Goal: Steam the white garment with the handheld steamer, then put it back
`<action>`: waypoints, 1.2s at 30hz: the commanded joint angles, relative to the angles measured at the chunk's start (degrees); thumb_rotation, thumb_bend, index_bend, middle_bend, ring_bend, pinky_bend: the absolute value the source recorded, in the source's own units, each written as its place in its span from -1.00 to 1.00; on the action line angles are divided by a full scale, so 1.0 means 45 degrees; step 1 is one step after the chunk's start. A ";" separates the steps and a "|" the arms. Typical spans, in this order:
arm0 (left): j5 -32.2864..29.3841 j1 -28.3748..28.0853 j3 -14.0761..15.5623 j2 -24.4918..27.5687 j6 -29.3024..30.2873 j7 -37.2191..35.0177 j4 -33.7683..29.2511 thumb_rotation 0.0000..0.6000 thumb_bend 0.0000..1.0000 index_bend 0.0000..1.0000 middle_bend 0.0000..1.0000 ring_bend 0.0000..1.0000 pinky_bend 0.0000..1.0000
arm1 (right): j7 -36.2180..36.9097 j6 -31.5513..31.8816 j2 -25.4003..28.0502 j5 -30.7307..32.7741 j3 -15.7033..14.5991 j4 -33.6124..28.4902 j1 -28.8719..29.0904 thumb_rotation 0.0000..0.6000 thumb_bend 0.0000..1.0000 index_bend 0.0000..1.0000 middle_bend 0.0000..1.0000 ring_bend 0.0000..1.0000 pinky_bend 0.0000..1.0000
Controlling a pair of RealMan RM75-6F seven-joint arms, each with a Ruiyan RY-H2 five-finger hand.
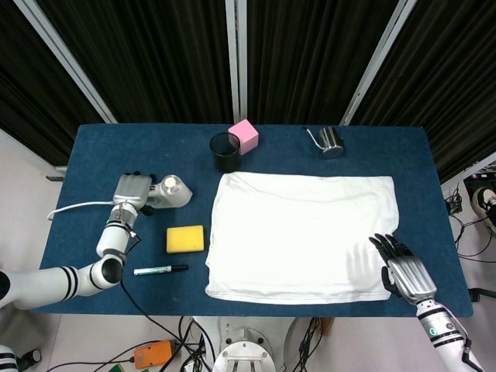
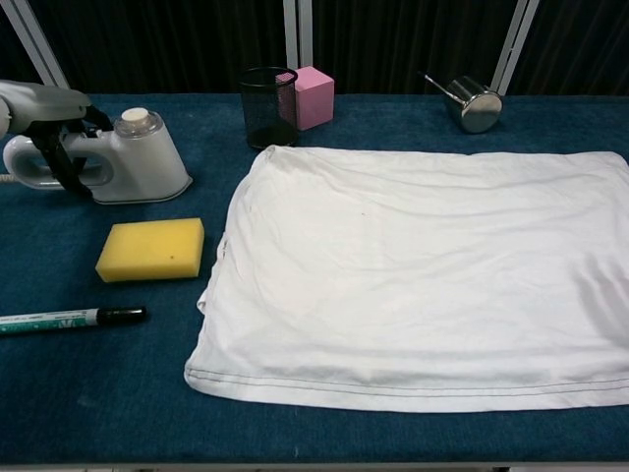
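My left hand [image 1: 129, 191] grips the steamer [image 2: 133, 160] by its handle – steamer sits flat on the blue table [image 1: 101, 155], left of frame, apart from the shirt [image 1: 302, 236], which lies spread across centre-right. My right hand [image 1: 404, 269] holds nothing, fingers apart, lower right, just off the shirt's corner. Yellow sponge [image 1: 185, 239] and marker [image 1: 160, 270] sit below the steamer; black cup [image 1: 225, 152], pink block [image 1: 246, 136], metal jug [image 1: 332, 142] along the top edge.
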 commanded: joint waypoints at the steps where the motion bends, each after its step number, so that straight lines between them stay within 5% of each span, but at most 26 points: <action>1: 0.0237 0.0128 0.0130 0.0321 0.0149 0.0041 -0.0459 1.00 -0.93 -0.92 -0.95 -0.97 -0.82 | 0.0044 0.0036 0.0015 -0.0017 0.0022 0.0002 -0.0011 1.00 0.82 -0.91 -0.78 -0.84 -0.59; 10: 0.3919 0.1924 -0.0055 0.2093 0.1999 -0.2743 -0.2760 1.00 -0.98 -1.00 -1.00 -1.00 -1.00 | 0.0354 0.0531 0.0514 0.0081 0.0305 -0.0123 -0.0148 1.00 0.74 -0.91 -0.78 -0.84 -0.58; 11: 0.4689 0.2352 -0.0052 0.2447 0.2360 -0.3420 -0.3044 1.00 -0.98 -1.00 -1.00 -1.00 -1.00 | 0.0419 0.0689 0.0699 0.0110 0.0398 -0.0184 -0.0180 1.00 0.63 -0.91 -0.78 -0.84 -0.58; 15: 0.7290 0.3926 0.0087 0.3164 0.3876 -0.5907 -0.2857 1.00 -0.98 -1.00 -1.00 -1.00 -1.00 | 0.0851 0.1224 0.1497 0.0320 0.0779 -0.0538 -0.0301 1.00 -0.45 -1.00 -0.78 -0.84 -0.60; 18: 0.8633 0.5181 0.0377 0.3472 0.4982 -0.7671 -0.2253 1.00 -0.98 -0.98 -1.00 -1.00 -1.00 | 0.1054 0.1334 0.2236 0.0686 0.1011 -0.0840 -0.0373 1.00 -0.74 -1.00 -0.79 -0.93 -0.69; 24: 1.0669 0.7565 0.1559 0.3693 0.6785 -0.9663 -0.0864 1.00 -1.00 -0.90 -1.00 -1.00 -1.00 | 0.0984 0.2209 0.3022 0.0933 0.1352 -0.0953 -0.0782 1.00 -0.79 -1.00 -1.00 -1.00 -0.94; 36: 1.2300 1.1046 0.2730 0.2815 0.9181 -1.0424 0.0086 1.00 -1.00 -0.89 -1.00 -1.00 -1.00 | 0.1508 0.3405 0.2883 0.0271 0.0993 -0.0959 -0.1762 1.00 -0.80 -1.00 -1.00 -1.00 -0.96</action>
